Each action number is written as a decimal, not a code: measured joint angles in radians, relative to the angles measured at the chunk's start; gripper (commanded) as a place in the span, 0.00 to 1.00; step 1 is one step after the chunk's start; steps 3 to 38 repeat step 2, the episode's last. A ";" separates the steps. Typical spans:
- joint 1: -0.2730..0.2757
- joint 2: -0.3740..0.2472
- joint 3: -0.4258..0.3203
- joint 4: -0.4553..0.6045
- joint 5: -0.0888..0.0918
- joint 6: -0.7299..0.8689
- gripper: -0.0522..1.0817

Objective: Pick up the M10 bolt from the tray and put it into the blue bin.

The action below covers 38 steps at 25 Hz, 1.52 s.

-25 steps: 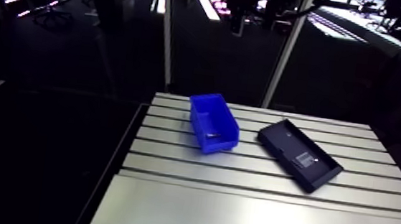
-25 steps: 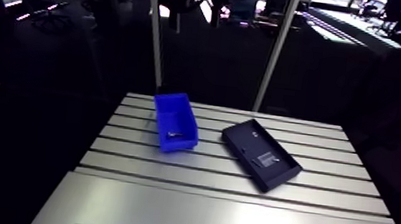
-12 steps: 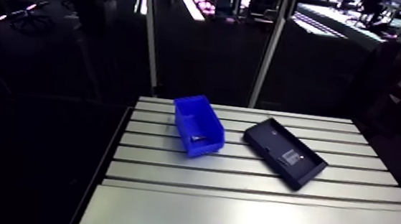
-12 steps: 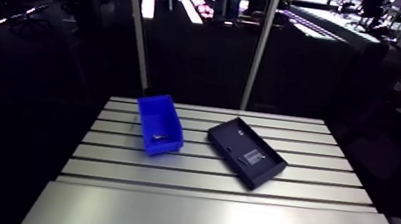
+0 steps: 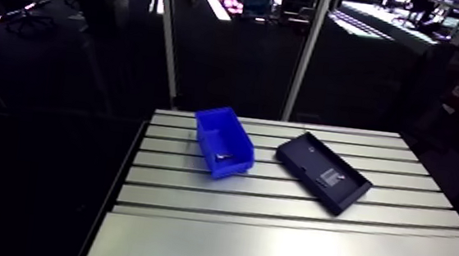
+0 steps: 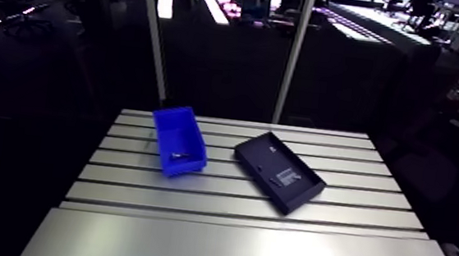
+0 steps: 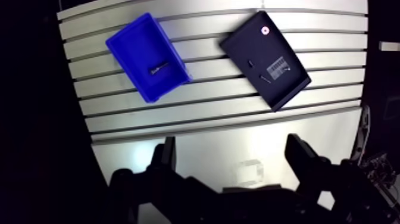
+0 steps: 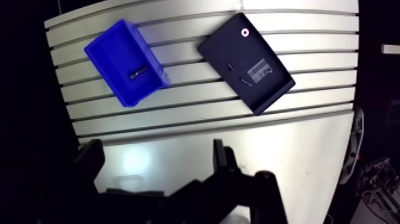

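Compared with the earlier frames, the whole arm view has shifted slightly, which is camera motion. The blue bin (image 5: 224,141) and the black tray (image 5: 323,172) keep the same places on the slotted aluminium table (image 5: 285,252) and the same angle to its slots. A small dark object lay on the bin floor earlier, as it does now. The gripper appears in none of the arm views, earlier or now.

The M10 bolt (image 7: 158,70) is in the blue bin, not in the tray. It lies on its side on the bin floor, nearer the end of the bin that faces the gripper. It shows as a short dark bar with a few pale glints and a lighter spot at one end. It is too small for thread or head shape to be made out.

The bin and the tray both sit diagonally across the slots, near each other but not touching. The tray holds a pale ring (image 7: 264,30) close to its far end, a printed label (image 7: 278,67) and three small parts (image 7: 265,78) too small to identify.

In the wrist view the gripper (image 7: 231,143) hangs over the plain, unslotted part of the table. The bin and the tray lie well ahead of it. Its two fingers (image 7: 165,158) stand wide apart with only bare table showing between them, so the jaws are spread and hold nothing.
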 measured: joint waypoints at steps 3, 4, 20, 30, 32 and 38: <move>0.000 0.000 -0.001 0.000 0.000 0.000 0.05; 0.000 0.000 -0.001 0.000 0.000 0.000 0.05; 0.000 0.000 -0.001 0.000 0.000 0.000 0.05; 0.000 0.000 -0.001 0.000 0.000 0.000 0.05; 0.000 0.000 -0.001 0.000 0.000 0.000 0.05; 0.000 0.000 -0.001 0.000 0.000 0.000 0.05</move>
